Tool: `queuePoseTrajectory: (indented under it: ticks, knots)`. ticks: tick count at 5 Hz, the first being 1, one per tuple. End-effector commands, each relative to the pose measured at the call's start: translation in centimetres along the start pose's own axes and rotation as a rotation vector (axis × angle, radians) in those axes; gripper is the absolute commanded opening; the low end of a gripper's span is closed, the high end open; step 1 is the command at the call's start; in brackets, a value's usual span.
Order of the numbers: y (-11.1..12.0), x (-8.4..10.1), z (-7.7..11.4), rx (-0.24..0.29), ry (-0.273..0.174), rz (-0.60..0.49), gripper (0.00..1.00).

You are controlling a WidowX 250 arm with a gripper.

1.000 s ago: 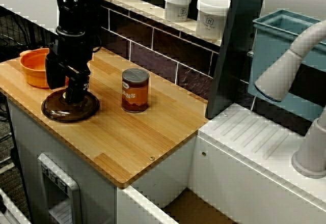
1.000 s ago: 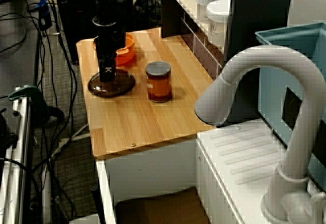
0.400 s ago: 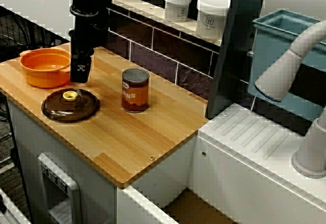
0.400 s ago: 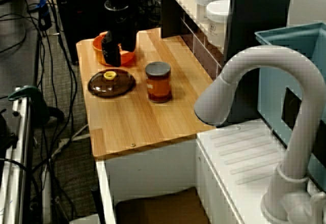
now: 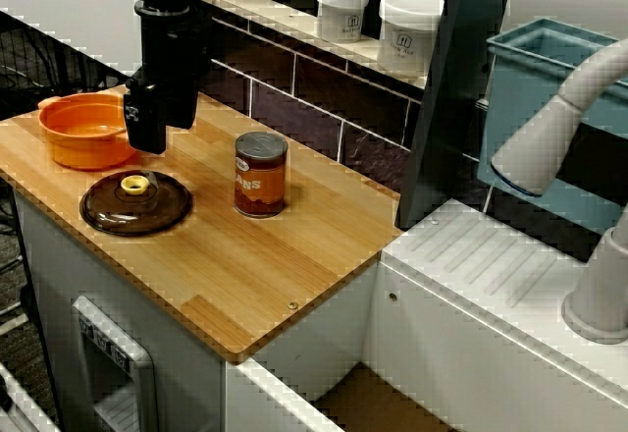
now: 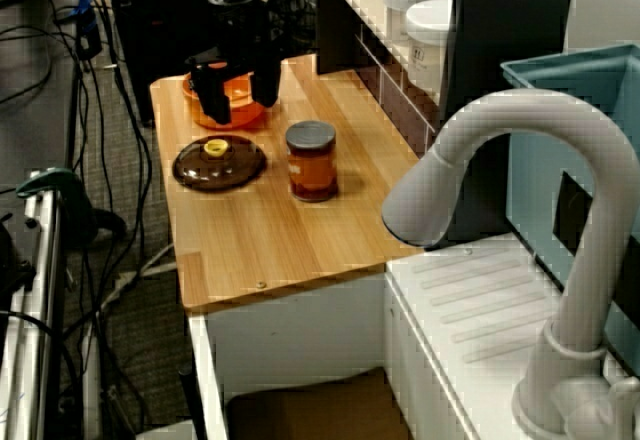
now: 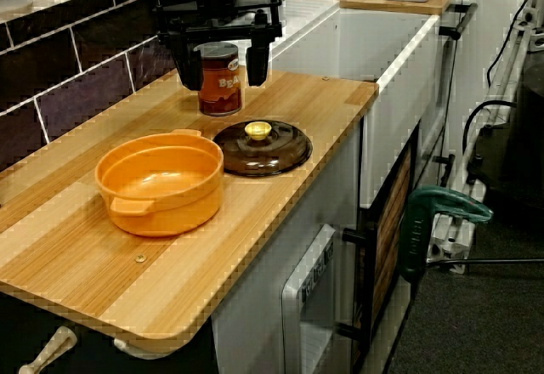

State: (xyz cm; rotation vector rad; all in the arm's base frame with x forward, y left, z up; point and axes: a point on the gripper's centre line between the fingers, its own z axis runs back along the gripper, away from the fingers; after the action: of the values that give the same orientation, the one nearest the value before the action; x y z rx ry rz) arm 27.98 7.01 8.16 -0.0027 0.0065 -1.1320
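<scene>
Had risen off the yellow knob of the brown lid since a second before, and turned about. In the view along the desk, met the orange pot nearest, upright on the desk, with the lid flat just beside it. Held the jaws spread wide and empty in the air just past the lid, touching nothing. Framed the can upright behind them, with the white cabinet farther off.
</scene>
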Motion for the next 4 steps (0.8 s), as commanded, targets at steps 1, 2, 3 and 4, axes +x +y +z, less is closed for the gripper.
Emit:
queuePoseTrajectory:
  ticks: [1, 2, 3, 4]
  knots:
    - [2.3, -0.1, 0.9, 0.017, -0.064, 0.068, 1.00]
    - [3.2, 0.7, 0.4, 0.021, -0.056, 0.100, 1.00]
    - [3.6, 1.4, 0.1, 0.017, -0.050, 0.093, 1.00]
    - [3.4, 2.0, 0.5, -0.008, -0.055, 0.041, 1.00]
